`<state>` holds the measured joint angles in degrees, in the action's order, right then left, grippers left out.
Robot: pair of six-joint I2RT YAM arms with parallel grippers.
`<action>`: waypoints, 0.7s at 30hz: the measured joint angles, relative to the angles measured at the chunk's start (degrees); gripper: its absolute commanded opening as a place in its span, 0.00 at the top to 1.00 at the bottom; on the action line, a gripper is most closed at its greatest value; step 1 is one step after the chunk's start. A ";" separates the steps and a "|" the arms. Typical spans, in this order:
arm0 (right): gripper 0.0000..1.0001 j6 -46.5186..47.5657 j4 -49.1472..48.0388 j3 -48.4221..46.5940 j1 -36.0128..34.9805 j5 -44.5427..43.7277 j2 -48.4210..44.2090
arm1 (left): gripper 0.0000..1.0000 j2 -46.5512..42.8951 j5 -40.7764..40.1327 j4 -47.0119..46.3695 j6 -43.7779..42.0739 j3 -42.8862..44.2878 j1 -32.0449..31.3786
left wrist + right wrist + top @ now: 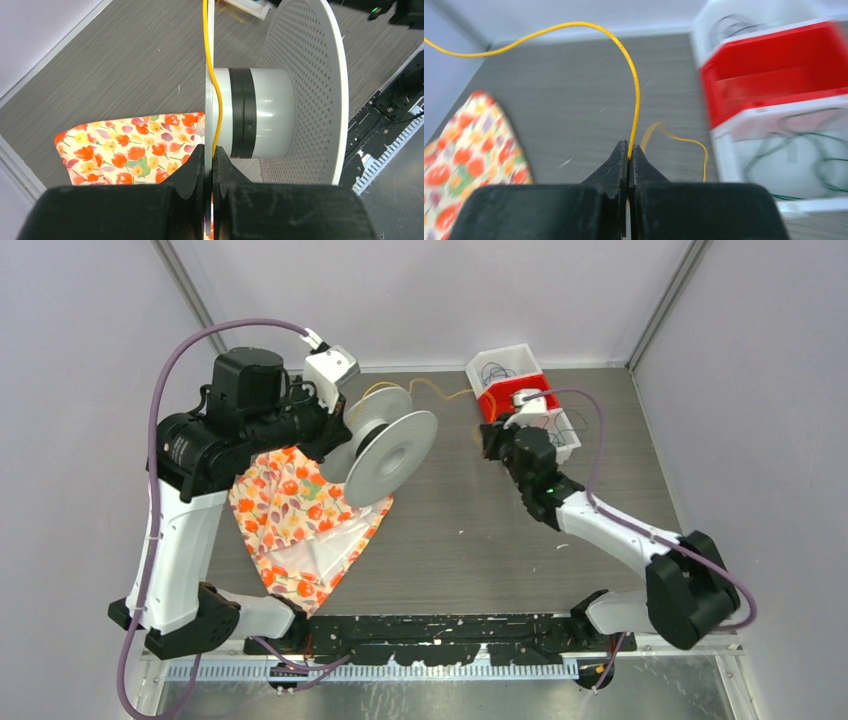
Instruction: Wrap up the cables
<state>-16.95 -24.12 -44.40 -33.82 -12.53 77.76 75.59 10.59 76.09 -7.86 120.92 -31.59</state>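
Note:
A white plastic spool [392, 448] with perforated flanges is held up over the table's left side. My left gripper [210, 152] is shut on the edge of its thin near flange [210, 60], and the yellow cable [214, 90] runs down beside that flange into the same pinch. A dark band is wound round the hub [265, 112]. From the spool the yellow cable [440, 390] trails right across the table. My right gripper [629, 148] is shut on this yellow cable [636, 100], near the bins; in the top view it [492, 443] sits over their left edge.
A floral cloth [300, 520] lies under and in front of the spool. At the back right stand a red bin [774, 70] and white bins [794, 155] holding thin dark and green cables. Grey walls close in the left, back and right sides.

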 measured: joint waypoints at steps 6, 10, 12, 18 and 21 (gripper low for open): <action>1.00 -0.61 5.03 3.08 4.39 -10.71 -9.20 | 1.00 0.00 -0.76 -0.09 -0.02 -1.01 0.00; 0.99 -2.14 9.40 6.86 5.53 -16.02 -12.33 | 1.00 -0.09 -1.03 -0.68 0.02 -1.75 0.00; 1.00 -2.99 11.23 8.85 5.92 -17.64 -13.62 | 1.00 -0.09 -1.03 -0.94 0.04 -1.81 0.00; 0.99 -5.57 15.98 10.60 6.29 -18.80 -13.84 | 1.00 -0.11 0.17 -2.05 0.31 -1.81 0.50; 0.99 -6.62 16.55 10.60 6.21 -17.44 -11.17 | 1.00 -0.15 1.05 -2.97 1.42 -1.81 0.85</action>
<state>-23.57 -7.57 -33.80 -27.62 -29.98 66.59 75.44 11.64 73.12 -6.44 119.11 -30.74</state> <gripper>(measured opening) 0.027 0.040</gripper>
